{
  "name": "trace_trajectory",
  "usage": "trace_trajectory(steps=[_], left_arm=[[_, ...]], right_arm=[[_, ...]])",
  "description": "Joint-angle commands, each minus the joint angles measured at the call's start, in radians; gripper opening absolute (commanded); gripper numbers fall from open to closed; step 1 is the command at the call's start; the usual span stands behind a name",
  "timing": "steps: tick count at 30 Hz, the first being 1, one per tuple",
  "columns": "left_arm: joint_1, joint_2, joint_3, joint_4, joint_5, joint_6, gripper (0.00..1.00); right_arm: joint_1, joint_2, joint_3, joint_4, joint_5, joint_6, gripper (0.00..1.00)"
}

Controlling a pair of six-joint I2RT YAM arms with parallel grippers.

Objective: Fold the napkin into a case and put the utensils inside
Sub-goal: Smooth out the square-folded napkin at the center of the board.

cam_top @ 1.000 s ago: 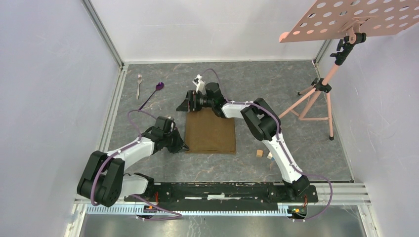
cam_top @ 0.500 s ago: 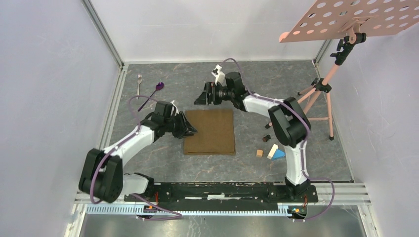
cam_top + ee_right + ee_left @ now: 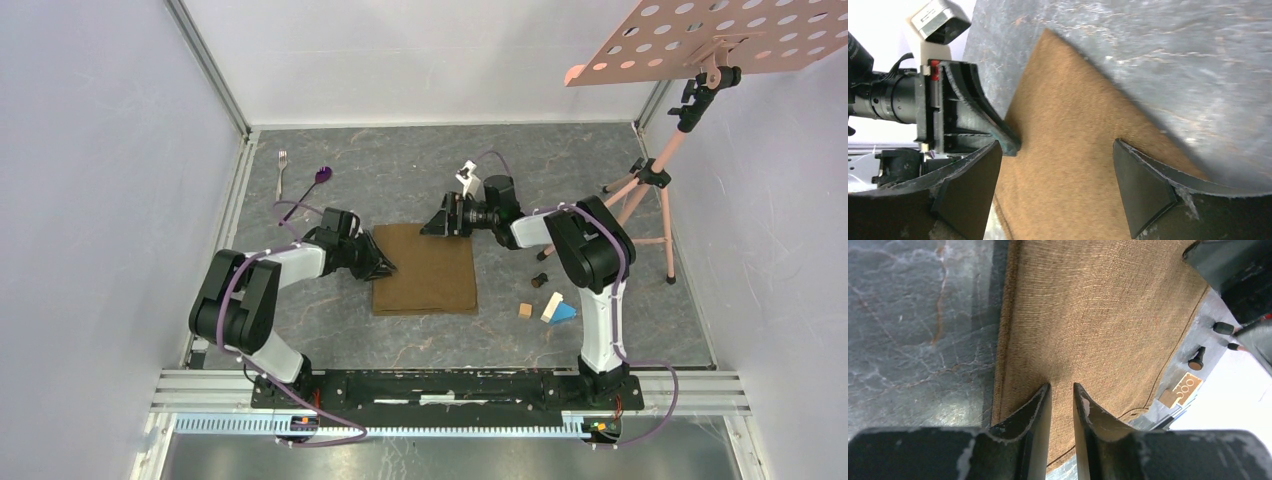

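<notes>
The brown napkin (image 3: 425, 268) lies folded flat as a rectangle in the middle of the table. My left gripper (image 3: 385, 266) rests at its left edge. In the left wrist view (image 3: 1062, 386) its jaws stand over the cloth (image 3: 1098, 315) with only a narrow gap and nothing pinched. My right gripper (image 3: 432, 222) hovers at the napkin's far edge. In the right wrist view (image 3: 1057, 145) it is wide open above the cloth (image 3: 1068, 165), facing the left gripper (image 3: 998, 135). The silver fork (image 3: 282, 160) and the purple spoon (image 3: 321, 176) lie at the far left, apart from both grippers.
Small wooden blocks (image 3: 525, 310) and a blue block (image 3: 565, 313) lie right of the napkin, with two small black pieces (image 3: 545, 255) nearby. A pink tripod (image 3: 650, 200) carrying a perforated board (image 3: 700, 35) stands at the far right. Walls enclose the table.
My right gripper swung from the napkin's far left corner to the right along its far edge. My left gripper moved from the near left corner up onto the left edge.
</notes>
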Motion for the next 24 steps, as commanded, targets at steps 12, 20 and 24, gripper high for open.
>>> trace_trajectory(steps=[12,20,24], left_arm=[[0.010,-0.121,-0.108,0.001,-0.047,0.022,0.30],[0.004,-0.274,-0.024,-0.114,0.048,0.046,0.52],[0.002,-0.220,-0.016,-0.138,0.014,0.069,0.55]], right_arm=[[-0.164,-0.012,0.184,-0.528,0.165,-0.470,0.89],[0.001,-0.368,0.084,-0.801,0.463,-0.498,0.91],[0.047,-0.495,-0.136,-0.686,0.361,-0.408,0.77]])
